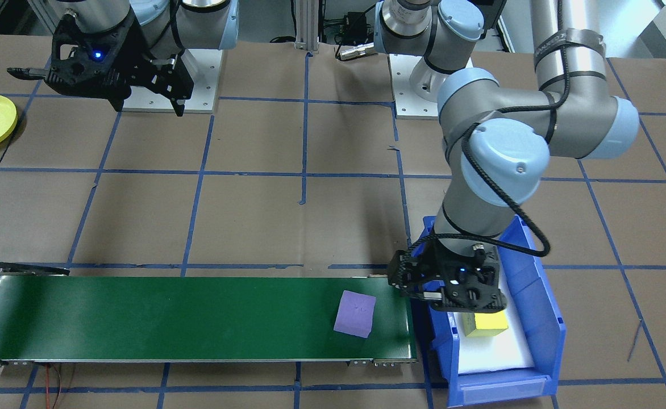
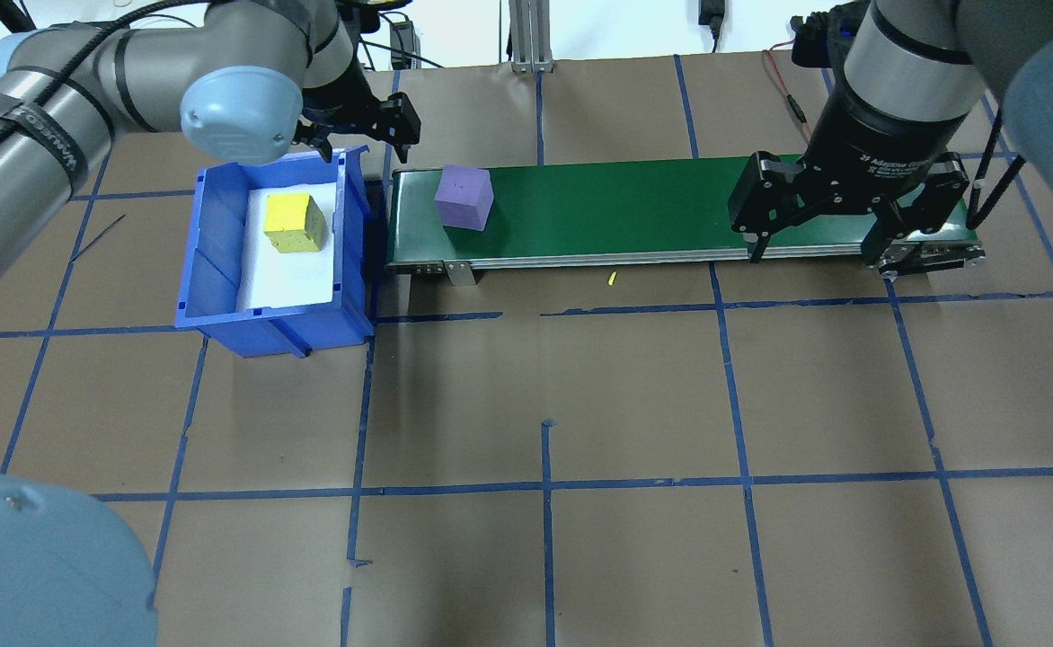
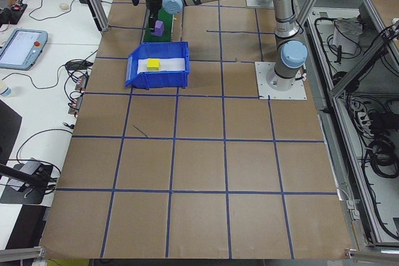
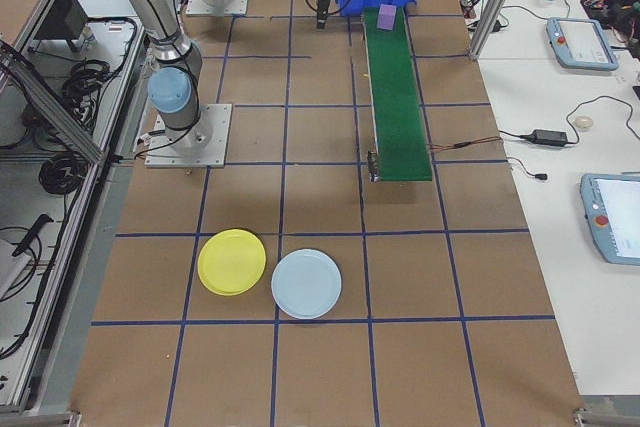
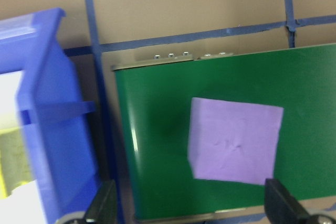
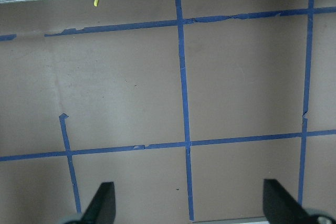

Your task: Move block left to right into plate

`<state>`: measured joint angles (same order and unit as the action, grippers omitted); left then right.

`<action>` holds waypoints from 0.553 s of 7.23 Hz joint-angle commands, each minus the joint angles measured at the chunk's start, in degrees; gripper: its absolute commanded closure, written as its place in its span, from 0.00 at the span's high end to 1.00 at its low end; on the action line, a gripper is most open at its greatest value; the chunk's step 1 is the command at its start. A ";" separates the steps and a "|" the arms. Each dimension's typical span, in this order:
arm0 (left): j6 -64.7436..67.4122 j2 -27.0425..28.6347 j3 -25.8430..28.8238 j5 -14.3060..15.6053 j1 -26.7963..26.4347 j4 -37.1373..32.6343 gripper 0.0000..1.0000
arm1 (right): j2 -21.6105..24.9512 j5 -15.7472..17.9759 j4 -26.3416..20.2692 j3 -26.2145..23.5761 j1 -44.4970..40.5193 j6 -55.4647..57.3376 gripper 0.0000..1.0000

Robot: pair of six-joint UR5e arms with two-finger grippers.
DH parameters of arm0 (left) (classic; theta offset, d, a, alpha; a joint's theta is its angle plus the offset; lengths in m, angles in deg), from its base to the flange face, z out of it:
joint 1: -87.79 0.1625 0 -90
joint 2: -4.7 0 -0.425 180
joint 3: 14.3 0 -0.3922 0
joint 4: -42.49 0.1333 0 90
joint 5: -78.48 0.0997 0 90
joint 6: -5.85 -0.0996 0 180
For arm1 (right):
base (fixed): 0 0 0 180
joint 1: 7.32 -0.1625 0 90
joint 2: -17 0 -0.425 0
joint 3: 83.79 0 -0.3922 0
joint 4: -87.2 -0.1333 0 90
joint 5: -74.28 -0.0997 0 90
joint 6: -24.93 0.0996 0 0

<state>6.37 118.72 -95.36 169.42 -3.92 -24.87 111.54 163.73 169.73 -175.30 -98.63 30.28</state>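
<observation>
Right now I see the purple block (image 2: pixel 464 198) lying free on the belt's (image 2: pixel 634 211) left end; my left gripper (image 5: pixel 191 211) and right gripper (image 6: pixel 189 208) are both spread, empty.

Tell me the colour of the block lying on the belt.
Purple block, clearest in the left wrist view.

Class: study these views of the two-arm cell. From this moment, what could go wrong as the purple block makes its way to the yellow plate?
1. The purple block sits at the green belt's end beside the blue bin, with the left gripper low there: a move could clip either.
2. The yellow plate sits just beside the light blue plate: a drop could land on the wrong one.
</observation>
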 commanded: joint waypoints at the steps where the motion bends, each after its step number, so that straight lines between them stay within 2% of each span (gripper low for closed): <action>1: -2.61 2.08 0.22 -0.14 6.95 -0.67 1.00 | 0.03 -0.50 -0.09 0.01 -0.01 0.02 1.00; 3: -4.73 5.25 0.04 -0.14 9.70 -0.23 1.00 | -0.41 -0.86 2.09 0.53 0.60 -4.17 1.00; 4: -10.83 5.60 -2.14 -0.14 10.93 1.17 1.00 | -1.37 -4.60 4.19 0.62 2.95 -4.46 1.00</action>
<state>0.56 123.43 -95.71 169.30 5.41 -24.79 111.00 161.99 171.80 -174.83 -97.60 27.16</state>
